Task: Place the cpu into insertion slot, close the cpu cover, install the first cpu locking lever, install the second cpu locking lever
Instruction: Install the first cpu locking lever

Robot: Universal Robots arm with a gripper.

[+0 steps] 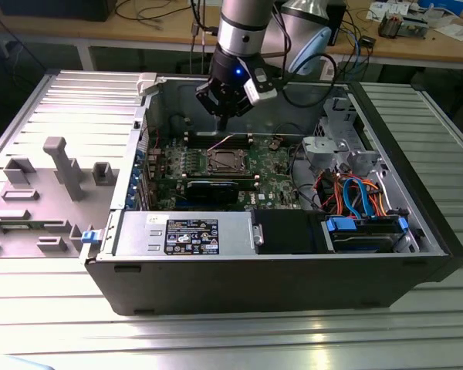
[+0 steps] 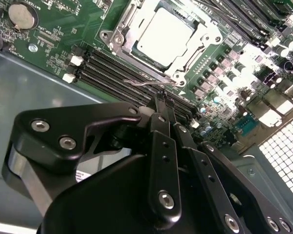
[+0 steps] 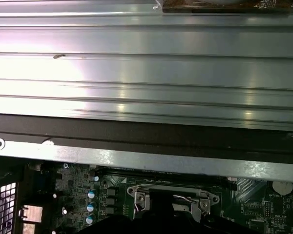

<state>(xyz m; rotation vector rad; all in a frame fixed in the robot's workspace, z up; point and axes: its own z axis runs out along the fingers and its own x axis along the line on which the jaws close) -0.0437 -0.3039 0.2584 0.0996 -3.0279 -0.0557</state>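
Observation:
The cpu (image 2: 164,33) lies flat in the insertion slot (image 2: 118,38) on the green board, its silvery top showing. The cpu cover (image 2: 136,52) lies down around it as a metal frame. A thin wire locking lever (image 2: 139,83) runs along the socket's edge nearest my fingers. My gripper (image 2: 162,99) is shut with nothing between its fingers and hovers just beside that lever, off the socket. In the exterior view the gripper (image 1: 223,116) hangs inside the open computer case, above and behind the socket (image 1: 225,160). The socket (image 3: 172,199) also appears in the first wrist view.
Long black memory slots (image 2: 112,73) run beside the socket. A coin battery (image 2: 22,15) sits on the board. The case wall (image 3: 146,158) stands close behind the socket. A power supply (image 1: 185,233), drive bay (image 1: 363,231) and cables (image 1: 351,193) fill the case's front and the exterior view's right.

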